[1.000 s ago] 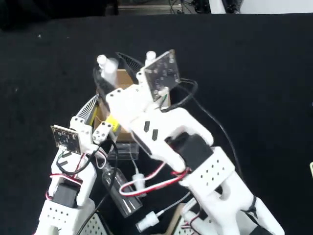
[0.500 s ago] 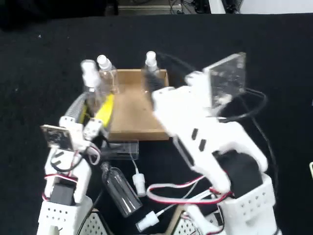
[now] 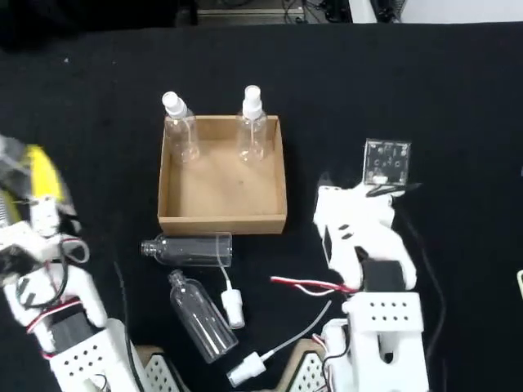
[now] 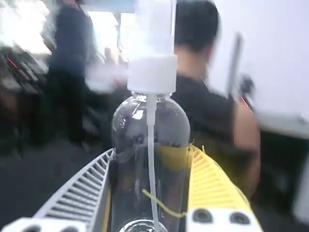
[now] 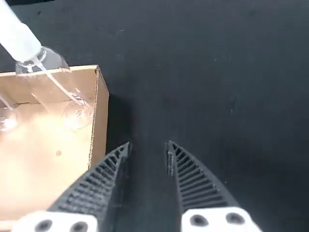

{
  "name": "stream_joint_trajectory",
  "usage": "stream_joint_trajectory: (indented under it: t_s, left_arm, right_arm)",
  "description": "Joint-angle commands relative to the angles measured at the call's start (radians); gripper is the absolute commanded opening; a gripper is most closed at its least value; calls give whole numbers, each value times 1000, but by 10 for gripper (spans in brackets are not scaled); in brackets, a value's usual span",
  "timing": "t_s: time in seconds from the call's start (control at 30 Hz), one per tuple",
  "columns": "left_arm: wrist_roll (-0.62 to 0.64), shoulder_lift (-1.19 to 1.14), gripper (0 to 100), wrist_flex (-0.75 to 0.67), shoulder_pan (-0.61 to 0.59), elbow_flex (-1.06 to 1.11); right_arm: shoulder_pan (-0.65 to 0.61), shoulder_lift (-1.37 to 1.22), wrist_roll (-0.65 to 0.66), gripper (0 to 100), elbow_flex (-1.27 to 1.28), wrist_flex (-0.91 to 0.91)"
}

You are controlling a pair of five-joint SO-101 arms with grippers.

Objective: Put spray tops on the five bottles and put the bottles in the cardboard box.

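While the left gripper (image 4: pixel 150 157) clamps a spray-topped bottle (image 4: pixel 166 125) at the high view's left edge, the right gripper (image 5: pixel 147 147) hangs slightly open right of centre, just beside the cardboard box (image 3: pixel 222 221). Lower centre: two loose spray tops (image 3: pixel 232 306), two uncapped bottles (image 3: pixel 188 249) lying flat on the table (image 3: pixel 425 98). Box's upper corners: two capped bottles (image 3: pixel 181 131), upright.
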State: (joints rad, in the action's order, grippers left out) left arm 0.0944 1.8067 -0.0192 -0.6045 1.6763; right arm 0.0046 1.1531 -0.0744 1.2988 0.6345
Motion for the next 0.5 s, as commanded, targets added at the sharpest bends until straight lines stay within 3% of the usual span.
stream_joint_trajectory:
  t_s: [0.0,0.23,0.47]
  left_arm:
    - [-12,-92,30,-230,-33,28]
    - [-12,-617,30,-634,-41,-12]
    - [-12,-1183,30,-948,-153,-202]
  right_arm:
    - [17,51,-8,81,19,-46]
    - [17,67,-8,81,51,-78]
    - [17,67,-8,81,91,-144]
